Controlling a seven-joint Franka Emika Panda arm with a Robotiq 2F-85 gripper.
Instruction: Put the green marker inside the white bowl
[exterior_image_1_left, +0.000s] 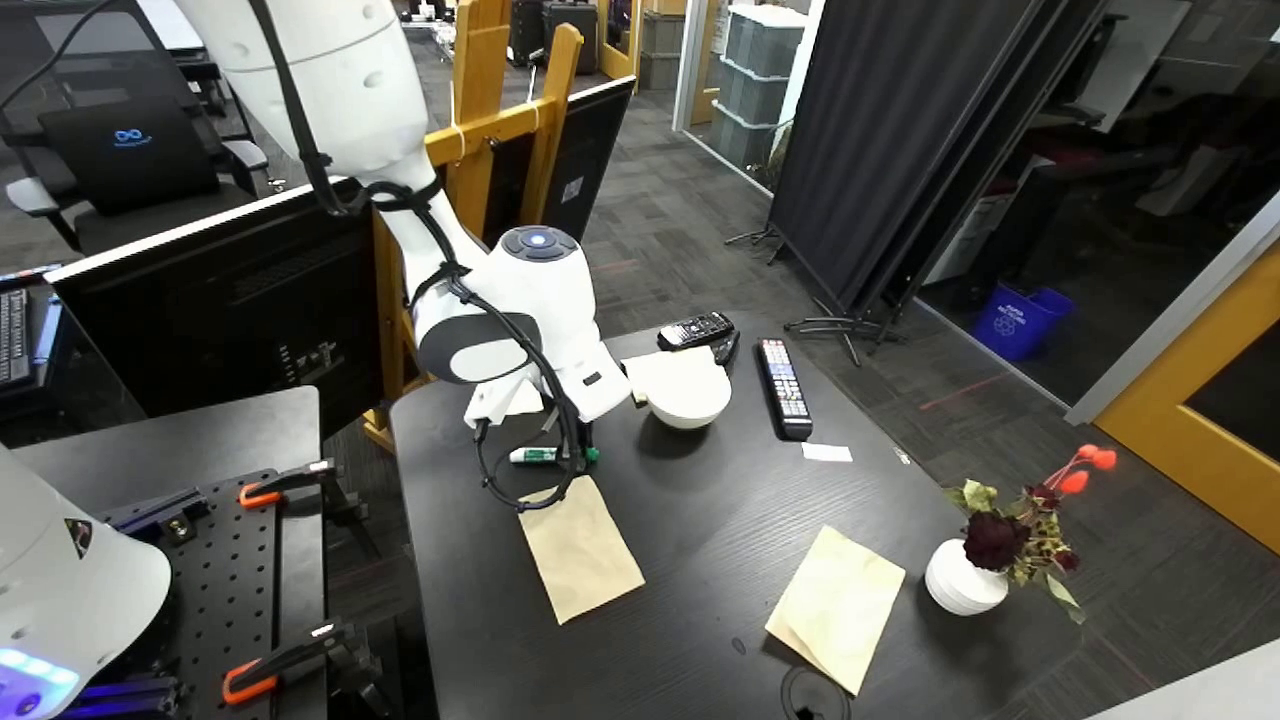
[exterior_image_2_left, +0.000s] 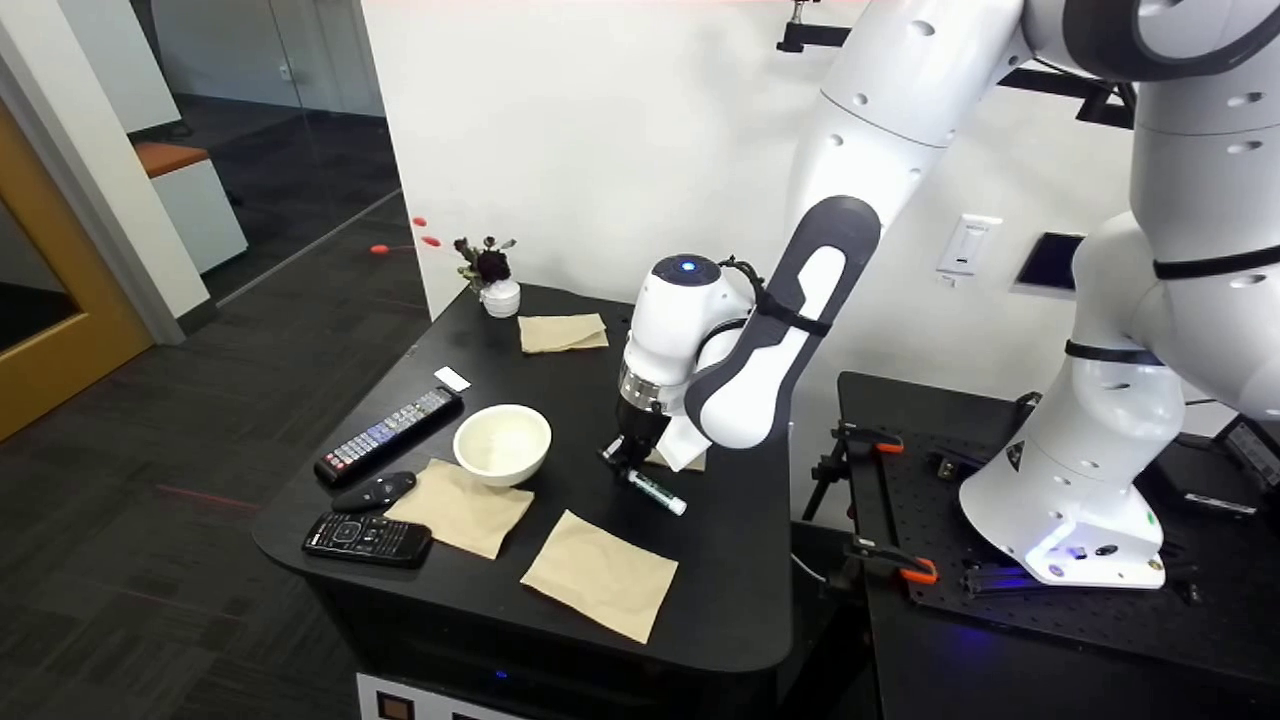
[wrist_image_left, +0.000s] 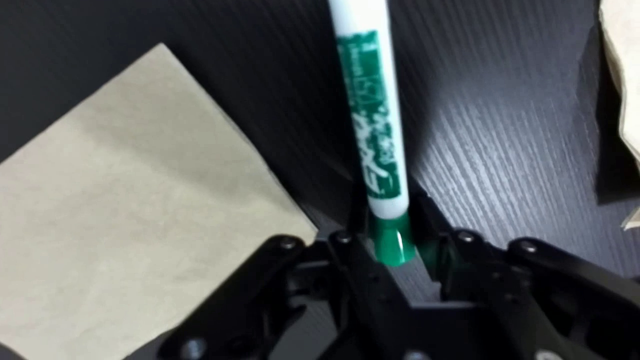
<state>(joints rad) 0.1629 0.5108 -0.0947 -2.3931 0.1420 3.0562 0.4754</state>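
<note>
The green marker has a white and green barrel and a green cap, and shows in the wrist view (wrist_image_left: 372, 115) and in both exterior views (exterior_image_1_left: 535, 455) (exterior_image_2_left: 657, 494). My gripper (wrist_image_left: 392, 220) is closing on its cap end, with the barrel sticking out from the fingers. In an exterior view the gripper (exterior_image_2_left: 622, 462) is low over the table, and the marker lies on the surface. The white bowl (exterior_image_2_left: 502, 448) stands upright, partly on a brown napkin, apart from the gripper. It also shows in an exterior view (exterior_image_1_left: 690, 398). The bowl is out of the wrist view.
Brown napkins (exterior_image_2_left: 600, 575) (exterior_image_2_left: 465, 505) (exterior_image_1_left: 838, 605) lie on the dark table (exterior_image_1_left: 700, 600). A long remote (exterior_image_2_left: 390, 435) and two smaller black remotes (exterior_image_2_left: 367, 540) (exterior_image_2_left: 375, 492) lie beyond the bowl. A white vase with flowers (exterior_image_1_left: 965, 577) stands near the edge.
</note>
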